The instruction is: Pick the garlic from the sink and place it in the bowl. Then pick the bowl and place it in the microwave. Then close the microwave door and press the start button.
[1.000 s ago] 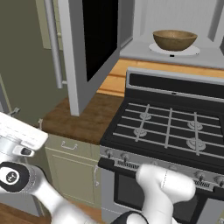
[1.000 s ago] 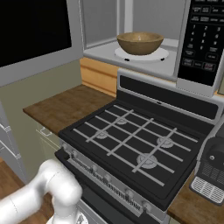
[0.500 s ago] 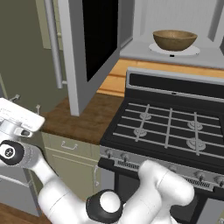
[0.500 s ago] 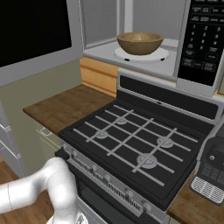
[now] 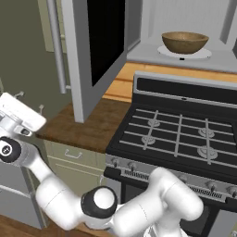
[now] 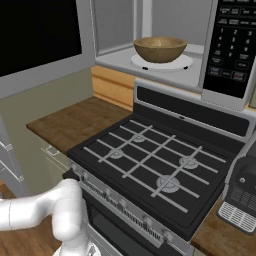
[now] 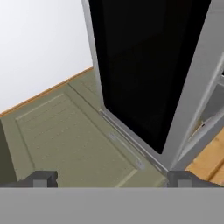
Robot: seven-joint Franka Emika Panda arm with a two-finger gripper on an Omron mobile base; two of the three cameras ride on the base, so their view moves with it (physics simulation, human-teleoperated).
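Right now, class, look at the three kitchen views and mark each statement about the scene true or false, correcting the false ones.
1. The bowl sits on the white turntable inside the microwave. True.
2. The microwave door is shut. False: it stands swung wide open, out over the wooden counter.
3. The gripper holds the bowl. False: its fingers are spread with nothing between them, facing the door's black glass.
4. A pot stands on the stove burners. False: the grates are bare.
5. The door's long bar handle runs vertically. True.
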